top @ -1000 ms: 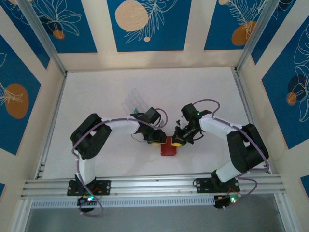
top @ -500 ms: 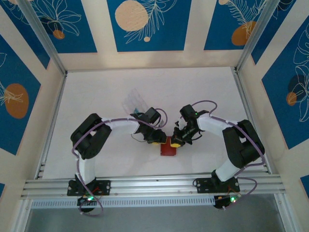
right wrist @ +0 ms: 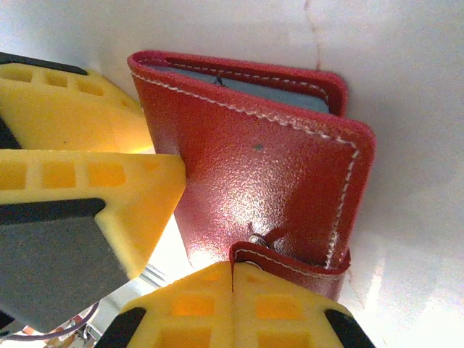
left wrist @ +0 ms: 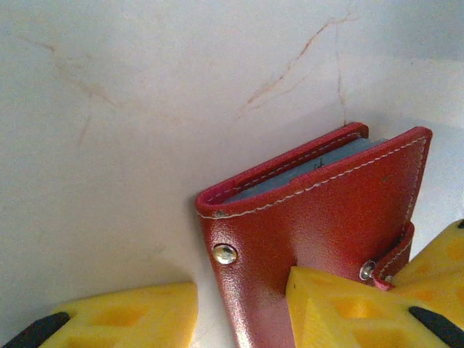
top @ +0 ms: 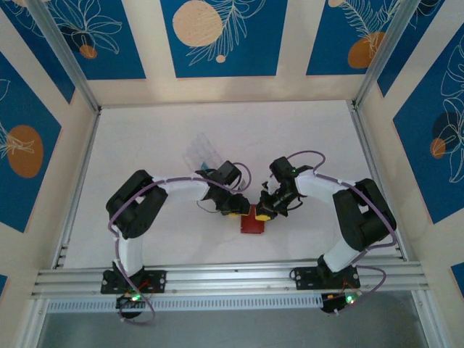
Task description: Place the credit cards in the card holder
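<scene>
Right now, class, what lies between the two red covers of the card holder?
Its own plastic card sleeves: their grey-blue edges sit sandwiched between the covers of the card holder. This shows in both wrist views.

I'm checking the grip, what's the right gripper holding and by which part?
The small red leather folding wallet, apparently pinched by the snap strap at its edge.
</scene>
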Robot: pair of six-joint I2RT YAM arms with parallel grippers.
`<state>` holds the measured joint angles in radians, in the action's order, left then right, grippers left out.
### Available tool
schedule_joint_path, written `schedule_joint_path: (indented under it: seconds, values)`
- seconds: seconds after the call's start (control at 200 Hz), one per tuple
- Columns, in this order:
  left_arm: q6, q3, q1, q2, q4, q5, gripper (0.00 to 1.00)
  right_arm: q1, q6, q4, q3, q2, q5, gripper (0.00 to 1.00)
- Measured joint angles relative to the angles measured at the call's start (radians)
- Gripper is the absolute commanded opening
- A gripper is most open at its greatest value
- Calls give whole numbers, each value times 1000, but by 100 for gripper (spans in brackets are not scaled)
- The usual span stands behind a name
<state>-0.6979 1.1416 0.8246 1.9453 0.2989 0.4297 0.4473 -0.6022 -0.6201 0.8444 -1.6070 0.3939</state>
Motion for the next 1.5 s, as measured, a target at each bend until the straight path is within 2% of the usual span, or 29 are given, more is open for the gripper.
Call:
schedule_joint_path:
  seconds: [0.98, 1.495]
  values:
    - [-3, -2, 0, 0, -4, 0, 40, -3, 0, 23, 3, -26, 8, 0]
    - [-3, -2, 0, 0, -4, 1, 40, -10, -29, 150, -111, 28, 53, 0]
